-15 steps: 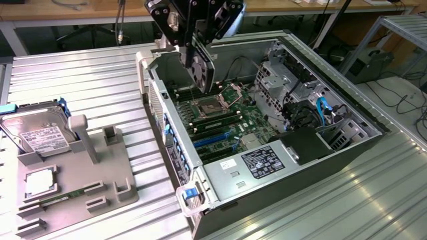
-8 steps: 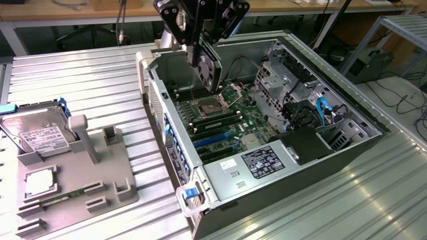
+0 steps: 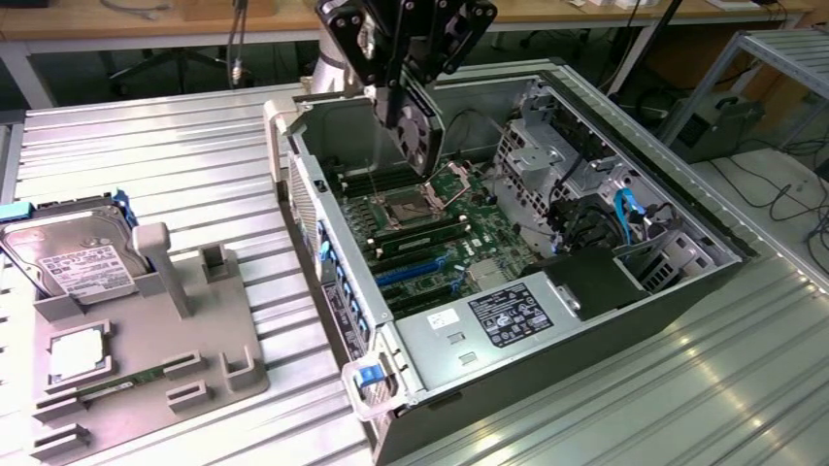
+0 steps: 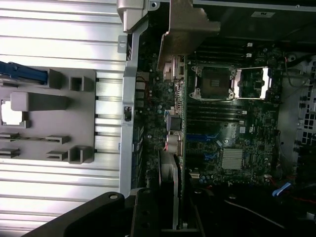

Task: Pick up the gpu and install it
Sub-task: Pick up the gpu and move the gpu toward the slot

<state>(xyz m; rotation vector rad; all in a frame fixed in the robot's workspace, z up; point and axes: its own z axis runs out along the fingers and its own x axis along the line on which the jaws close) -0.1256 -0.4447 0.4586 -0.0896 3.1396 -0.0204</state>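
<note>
pincer (image 4: 170,212) clenched on gpu (image 3: 417,131); long axis near level, bracket end pointing sideways above open computer case (image 3: 624,131).

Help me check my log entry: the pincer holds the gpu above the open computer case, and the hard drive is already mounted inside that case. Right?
Not quite. The hard drive stands in the grey holder on the table, outside the computer case, as the exterior view shows. The pincer does hold the gpu above that open case.
</note>
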